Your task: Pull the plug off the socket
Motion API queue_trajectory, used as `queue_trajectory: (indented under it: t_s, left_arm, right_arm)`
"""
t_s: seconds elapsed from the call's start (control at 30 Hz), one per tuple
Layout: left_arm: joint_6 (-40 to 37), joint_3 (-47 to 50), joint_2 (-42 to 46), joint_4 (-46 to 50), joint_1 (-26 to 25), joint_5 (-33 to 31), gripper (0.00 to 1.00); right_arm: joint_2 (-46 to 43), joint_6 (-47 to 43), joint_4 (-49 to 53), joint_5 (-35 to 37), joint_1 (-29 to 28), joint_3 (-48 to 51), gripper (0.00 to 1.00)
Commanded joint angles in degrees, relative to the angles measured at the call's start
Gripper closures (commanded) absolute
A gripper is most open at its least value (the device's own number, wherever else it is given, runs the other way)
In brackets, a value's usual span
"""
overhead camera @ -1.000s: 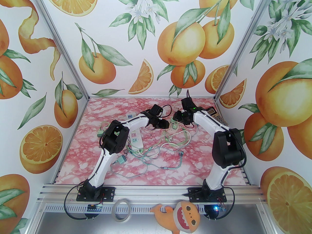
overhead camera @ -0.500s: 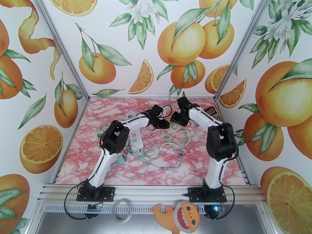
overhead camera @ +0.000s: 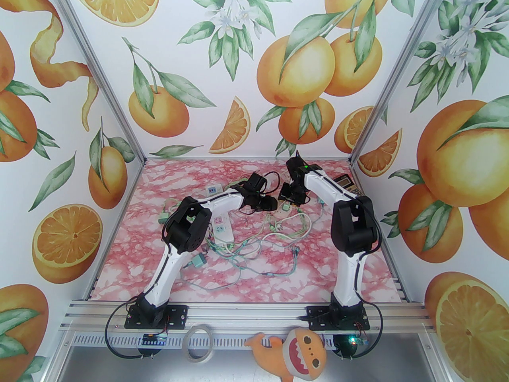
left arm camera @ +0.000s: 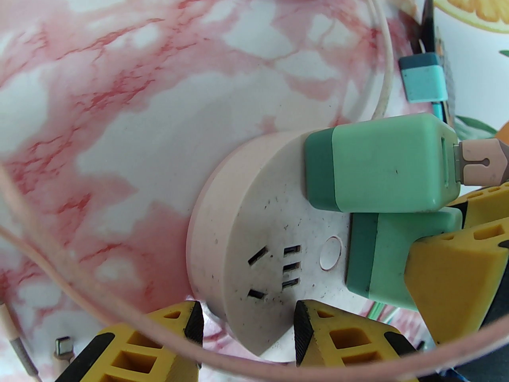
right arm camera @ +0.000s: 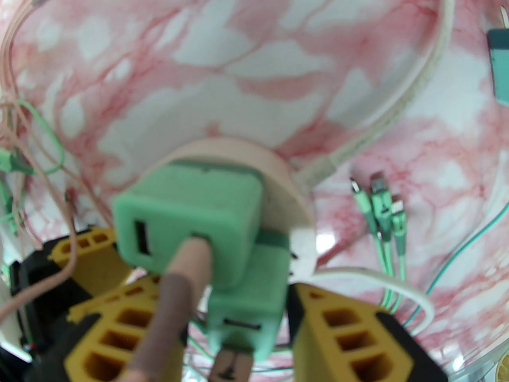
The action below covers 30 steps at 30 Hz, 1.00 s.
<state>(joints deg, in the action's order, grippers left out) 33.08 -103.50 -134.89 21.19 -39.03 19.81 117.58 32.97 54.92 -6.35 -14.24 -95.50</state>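
The socket (left arm camera: pixel 258 213) is a round pinkish-white puck lying on the marble tabletop, with two green plugs pushed into its face. My left gripper (left arm camera: pixel 246 316) is shut on the socket's near rim, one yellow finger on each side. The upper green plug (left arm camera: pixel 381 165) has a pink cable in its end. My right gripper (right arm camera: pixel 234 297) is open around the lower green plug (right arm camera: pixel 250 293), with its fingers (right arm camera: pixel 338 332) on both sides. From above, both grippers meet at the socket (overhead camera: pixel 280 210), the left gripper (overhead camera: pixel 269 202) on one side and the right gripper (overhead camera: pixel 287 197) on the other.
A white power strip (overhead camera: pixel 222 225) lies beside the left arm, with a tangle of thin cables (overhead camera: pixel 270 239) in front of it. A green adapter (overhead camera: pixel 197 262) sits near the left. A calculator (overhead camera: pixel 348 185) lies at the back right. Loose charging tips (right arm camera: pixel 381 209) lie beside the socket.
The right arm's elbow has swung left and its wrist has drawn closer to the socket. The right gripper's fingers stand open around the lower green plug. The left arm has barely moved.
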Motion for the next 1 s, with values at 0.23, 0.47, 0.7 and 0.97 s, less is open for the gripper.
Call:
queue_trajectory:
  t_s: [0.23, 0.47, 0.7, 0.97]
  left_arm:
    - [2.95, 5.55, 9.59, -1.23, 3.35, -4.28, 0.57]
    - [3.35, 9.48, 12.09, -2.07, 4.47, -4.15, 0.57]
    - [4.36, 11.88, 11.80, -4.64, 3.96, -1.32, 0.57]
    - [4.09, 7.49, 6.71, -2.58, 1.67, -1.27, 0.57]
  right_arm:
    - [1.78, -4.41, 1.97, 1.67, -1.04, 1.13, 0.66]
    - [4.25, -11.88, 6.00, 2.02, -3.08, -6.00, 0.70]
    - [5.10, -16.17, 6.54, 1.35, -4.71, -7.63, 0.72]
    - [5.74, -16.09, 7.49, 3.15, -5.98, -8.53, 0.73]
